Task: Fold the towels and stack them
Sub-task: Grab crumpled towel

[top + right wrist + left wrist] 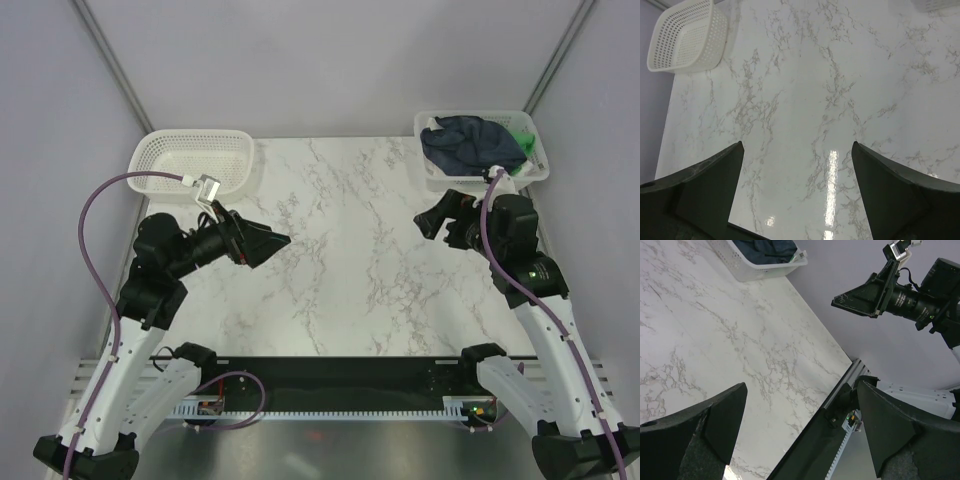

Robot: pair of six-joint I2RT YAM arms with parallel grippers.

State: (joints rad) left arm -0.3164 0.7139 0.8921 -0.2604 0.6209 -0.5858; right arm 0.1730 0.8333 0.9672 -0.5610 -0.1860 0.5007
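Note:
A dark navy towel [462,142] lies bunched in the white mesh basket [452,183] at the back right, and a bright green towel [523,140] shows at its right side. The left wrist view catches the navy towel [765,247] in that basket [755,271]. My left gripper [275,242] hovers over the table's left half, pointing right, open and empty [801,385]. My right gripper [432,218] hangs just in front of the towel basket, pointing left, open with only marble between its fingers [797,144].
A second white mesh basket [160,150], with nothing in it, stands at the back left and shows in the right wrist view [687,37]. The marble tabletop [350,260] spans between the arms. Grey walls close in both sides and the back.

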